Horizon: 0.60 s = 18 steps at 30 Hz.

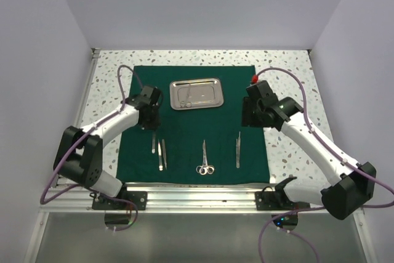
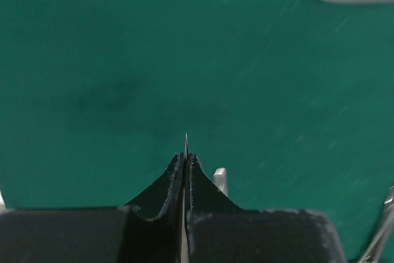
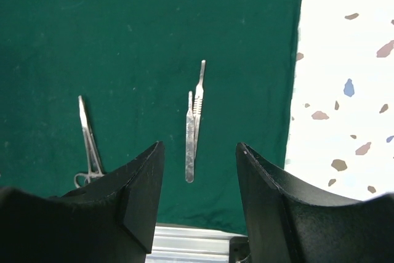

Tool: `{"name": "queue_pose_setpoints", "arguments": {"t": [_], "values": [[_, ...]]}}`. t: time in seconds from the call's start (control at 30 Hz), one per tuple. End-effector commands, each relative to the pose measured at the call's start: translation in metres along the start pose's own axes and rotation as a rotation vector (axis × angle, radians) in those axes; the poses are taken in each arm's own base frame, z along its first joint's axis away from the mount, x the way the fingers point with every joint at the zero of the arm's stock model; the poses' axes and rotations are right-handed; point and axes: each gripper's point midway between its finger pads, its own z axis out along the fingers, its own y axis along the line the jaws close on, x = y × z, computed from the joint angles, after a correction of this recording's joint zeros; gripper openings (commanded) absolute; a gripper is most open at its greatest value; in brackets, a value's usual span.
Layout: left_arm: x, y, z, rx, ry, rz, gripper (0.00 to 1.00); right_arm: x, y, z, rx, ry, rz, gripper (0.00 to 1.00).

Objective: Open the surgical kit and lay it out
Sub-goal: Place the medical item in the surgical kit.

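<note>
The dark green cloth [image 1: 191,121] lies spread flat, and the steel tray [image 1: 196,93] sits on its far middle with small instruments in it. On the near part lie tweezers [image 1: 161,154], scissors [image 1: 204,159] and two slim steel instruments [image 1: 237,150]. My left gripper [image 1: 151,126] is left of the tray, shut on a thin steel instrument [image 1: 153,142]. The instrument's tip [image 2: 186,140] pokes out past the closed gripper [image 2: 186,157]. My right gripper [image 1: 251,118] is open and empty over the cloth's right part. In the right wrist view this gripper [image 3: 200,152] frames the two slim instruments [image 3: 192,127], with the scissors [image 3: 89,143] to the left.
Speckled white tabletop [image 1: 289,90] surrounds the cloth; its right edge shows in the right wrist view [image 3: 345,90]. A metal rail [image 1: 197,192] runs along the near edge. White walls close in the sides and back. The end of another steel instrument [image 2: 220,178] lies beside my left fingers.
</note>
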Motion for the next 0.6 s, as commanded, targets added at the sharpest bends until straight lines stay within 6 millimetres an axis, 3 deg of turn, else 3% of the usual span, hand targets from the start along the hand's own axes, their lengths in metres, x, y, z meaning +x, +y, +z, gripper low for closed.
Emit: {"name": "queue_pose_setpoints", "arguments": {"t": [0.0, 0.13, 0.23, 0.33, 0.37, 0.47, 0.57], "values": [[0.020, 0.000, -0.006, 0.009, -0.036, -0.086, 0.00, -0.005, 0.007, -0.010, -0.072, -0.044, -0.007, 0.54], [0.058, 0.008, -0.003, -0.008, -0.008, -0.096, 0.00, 0.002, 0.002, -0.014, -0.076, -0.047, -0.029, 0.54], [0.071, 0.006, -0.001, -0.015, -0.006, -0.087, 0.00, 0.007, -0.006, -0.018, -0.064, -0.055, -0.039, 0.54], [0.080, 0.010, 0.006, -0.034, -0.001, -0.087, 0.16, 0.013, -0.011, -0.020, -0.059, -0.055, -0.038, 0.54], [0.079, 0.010, 0.006, -0.036, -0.004, -0.088, 0.30, 0.016, -0.010, -0.021, -0.069, -0.049, -0.042, 0.54], [0.060, 0.005, -0.003, -0.042, -0.040, -0.090, 0.52, 0.021, -0.013, -0.024, -0.066, -0.044, -0.044, 0.54], [0.018, -0.007, -0.024, -0.036, -0.127, -0.074, 0.63, 0.024, -0.018, -0.026, -0.055, -0.043, -0.047, 0.55]]}}
